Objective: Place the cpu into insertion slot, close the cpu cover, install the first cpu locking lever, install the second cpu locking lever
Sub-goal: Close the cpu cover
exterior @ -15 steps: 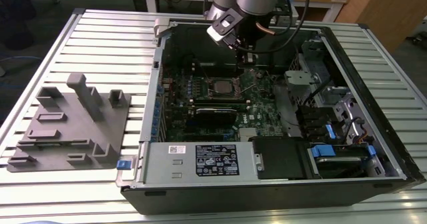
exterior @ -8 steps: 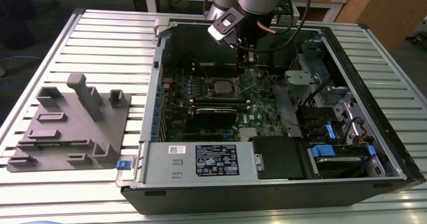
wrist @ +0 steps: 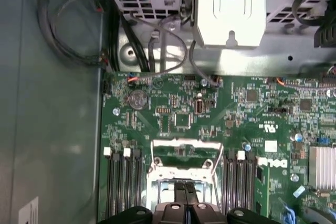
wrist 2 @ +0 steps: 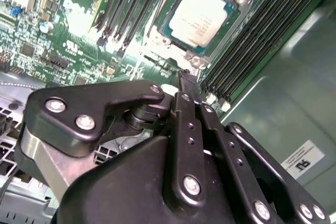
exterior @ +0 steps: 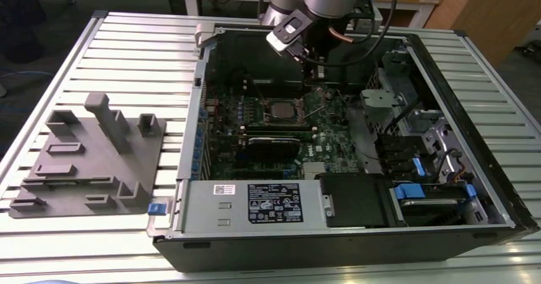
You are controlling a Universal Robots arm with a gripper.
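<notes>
While the cpu (wrist 2: 202, 17) sits in the insertion slot (wrist 2: 234, 18), the cpu cover (wrist: 184, 143) stands open. The gripper (wrist 2: 187, 77), fingers drawn together, holds nothing visible.

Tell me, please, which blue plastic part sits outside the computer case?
The small blue plastic tab beside the black metal case, at the exterior view's left; the other blue parts sit inside it.

High and well back in the exterior view, looking down across the counter (exterior: 127, 49) into the open computer case (exterior: 338, 252). Close above the green circuit board (wrist 2: 68, 24) (wrist: 220, 108) in both wrist views, looking past the gripper (wrist 2: 186, 80) (wrist: 185, 187). Shared by all three: the insertion slot (exterior: 279, 101) (wrist 2: 230, 19) (wrist: 168, 192).
</notes>
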